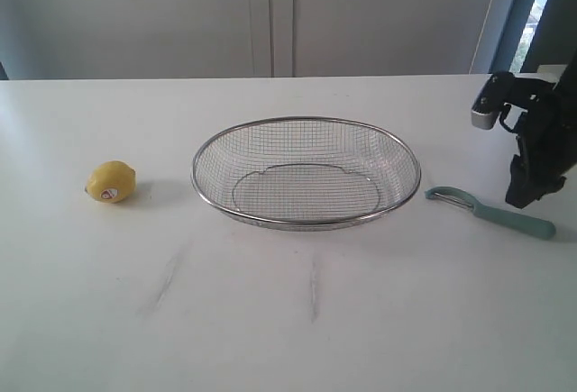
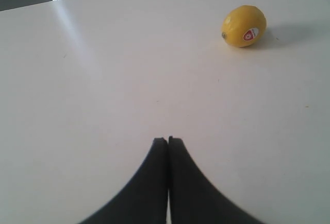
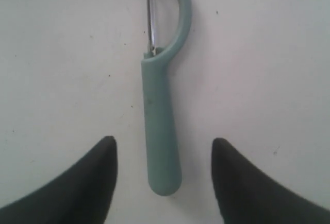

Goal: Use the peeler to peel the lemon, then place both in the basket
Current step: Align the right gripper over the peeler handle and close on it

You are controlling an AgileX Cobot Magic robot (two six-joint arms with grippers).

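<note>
The yellow lemon with its white-and-red sticker lies on the white table left of the wire-mesh basket; it also shows in the left wrist view, well ahead of my left gripper, whose fingers are pressed together, empty. The left arm is out of the exterior view. The teal-handled peeler lies flat right of the basket. My right gripper hangs just above its handle end. In the right wrist view the peeler handle lies between the spread fingers of the right gripper, untouched.
The basket sits mid-table with nothing in it. Faint grey scuff marks streak the tabletop in front of it. A pale wall runs behind the table's far edge.
</note>
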